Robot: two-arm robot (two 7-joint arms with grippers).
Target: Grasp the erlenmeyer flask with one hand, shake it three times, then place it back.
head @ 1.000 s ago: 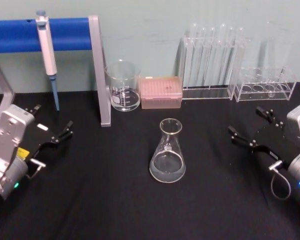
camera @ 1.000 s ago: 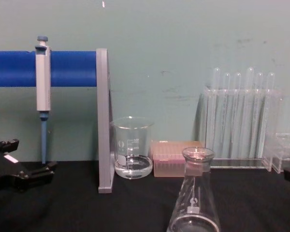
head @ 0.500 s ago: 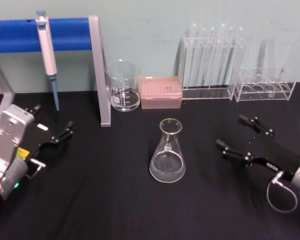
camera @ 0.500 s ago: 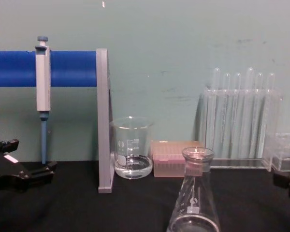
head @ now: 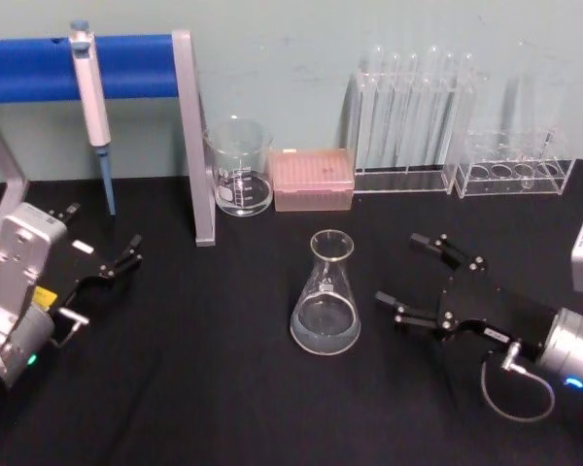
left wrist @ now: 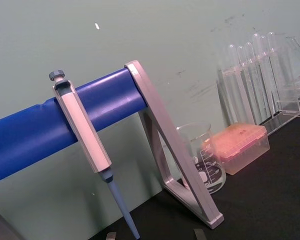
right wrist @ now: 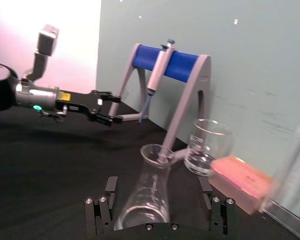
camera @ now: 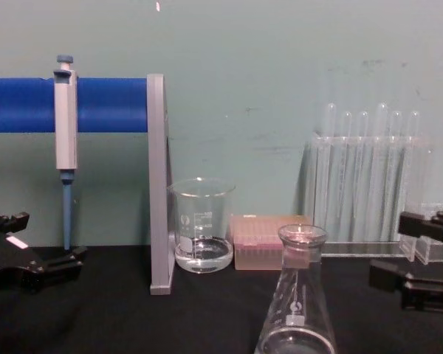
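Note:
The erlenmeyer flask point(head: 325, 296) stands upright on the black table, a little clear liquid in its base; the chest view shows its neck and cone point(camera: 297, 310). My right gripper point(head: 400, 269) is open, just right of the flask and pointing at it, a small gap away. In the right wrist view the flask point(right wrist: 149, 195) stands between and just beyond the open jaws of this gripper point(right wrist: 158, 185), untouched. From the chest, the right gripper point(camera: 390, 249) comes in at neck height. My left gripper point(head: 102, 233) rests open at the far left.
A glass beaker point(head: 239, 180), a pink tip box point(head: 313, 180) and a test tube rack point(head: 413, 116) line the back wall, with a second clear rack point(head: 515, 165) at the right. A blue stand with a pipette point(head: 89, 87) and grey post point(head: 196, 146) is back left.
My right gripper has moved left across the table toward the flask, staying open. The flask and the left arm have not moved.

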